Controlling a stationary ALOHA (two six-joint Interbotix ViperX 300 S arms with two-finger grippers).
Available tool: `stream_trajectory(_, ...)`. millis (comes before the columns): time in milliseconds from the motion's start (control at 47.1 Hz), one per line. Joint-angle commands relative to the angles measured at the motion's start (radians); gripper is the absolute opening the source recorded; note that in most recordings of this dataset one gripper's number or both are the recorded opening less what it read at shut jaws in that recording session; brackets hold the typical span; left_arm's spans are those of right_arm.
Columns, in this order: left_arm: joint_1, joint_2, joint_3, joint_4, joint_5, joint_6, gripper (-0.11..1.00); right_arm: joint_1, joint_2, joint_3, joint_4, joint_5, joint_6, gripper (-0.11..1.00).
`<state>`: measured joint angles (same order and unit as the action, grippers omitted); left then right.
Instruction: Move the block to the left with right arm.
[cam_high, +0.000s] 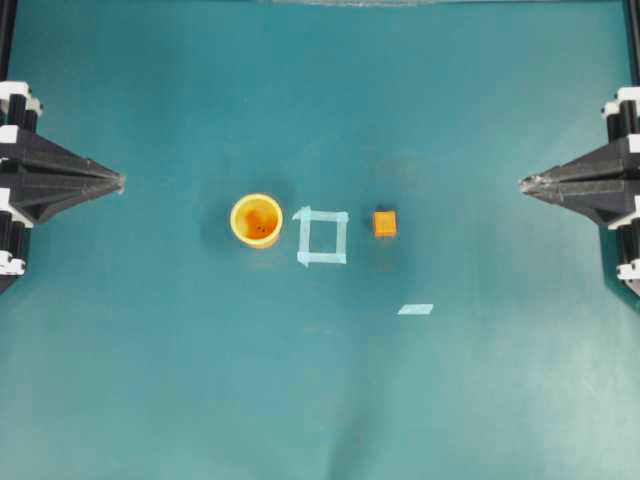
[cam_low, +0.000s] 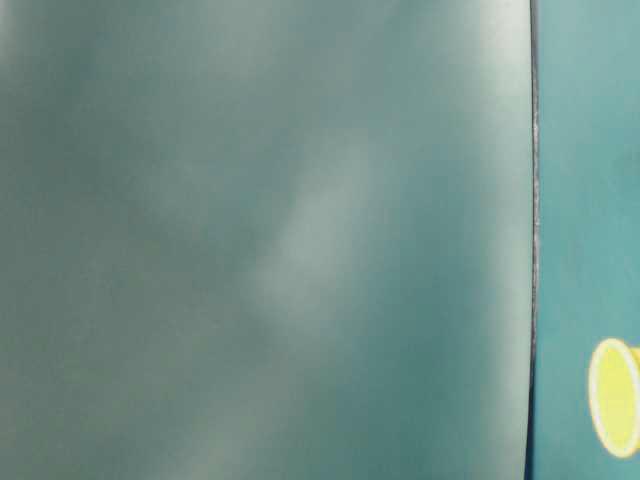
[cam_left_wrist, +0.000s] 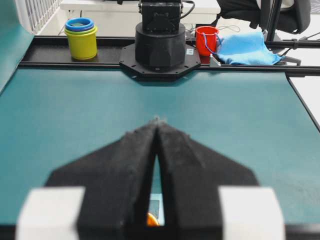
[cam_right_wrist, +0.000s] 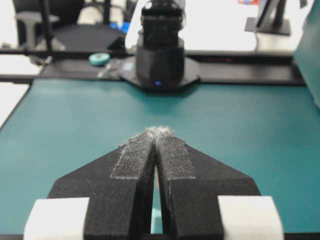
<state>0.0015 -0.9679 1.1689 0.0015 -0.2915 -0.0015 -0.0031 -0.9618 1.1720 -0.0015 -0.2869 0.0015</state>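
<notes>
The small orange block (cam_high: 385, 223) rests on the teal table, just right of a pale tape square (cam_high: 322, 237). At the right edge of the overhead view my right gripper (cam_high: 524, 184) is shut, empty, and well to the right of the block. In the right wrist view the right gripper (cam_right_wrist: 159, 132) has its tips pressed together over bare table. Far to the left, my left gripper (cam_high: 120, 181) is also shut and holds nothing; its tips meet in the left wrist view (cam_left_wrist: 158, 121).
A yellow cup (cam_high: 257, 220) stands left of the tape square, and its rim (cam_low: 615, 397) shows in the table-level view. A loose strip of pale tape (cam_high: 415, 309) lies below and right of the block. The opposite arm bases (cam_left_wrist: 160, 47) (cam_right_wrist: 160, 55) stand at the table ends.
</notes>
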Motion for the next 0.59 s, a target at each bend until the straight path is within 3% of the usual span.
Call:
stream_trajectory(0, -0.005, -0.026, -0.012, 0.005, 0.052, -0.009, 0.00, -0.006, 0.005, -0.012, 0.003, -0.002, 0.000, 0.00)
stream_trajectory(276, -0.005, -0.282, -0.037, 0.011, 0.351, 0.012, 0.00, -0.011, 0.037, -0.061, 0.006, 0.135, 0.005, 0.00)
stream_trajectory(424, -0.006, -0.459, -0.043, 0.009, 0.565, -0.002, 0.00, -0.023, 0.058, -0.083, 0.006, 0.158, 0.006, 0.00)
stream_trajectory(573, -0.006, -0.606, -0.049, 0.011, 0.699, -0.006, 0.00, -0.031, 0.086, -0.098, 0.009, 0.161, 0.018, 0.00)
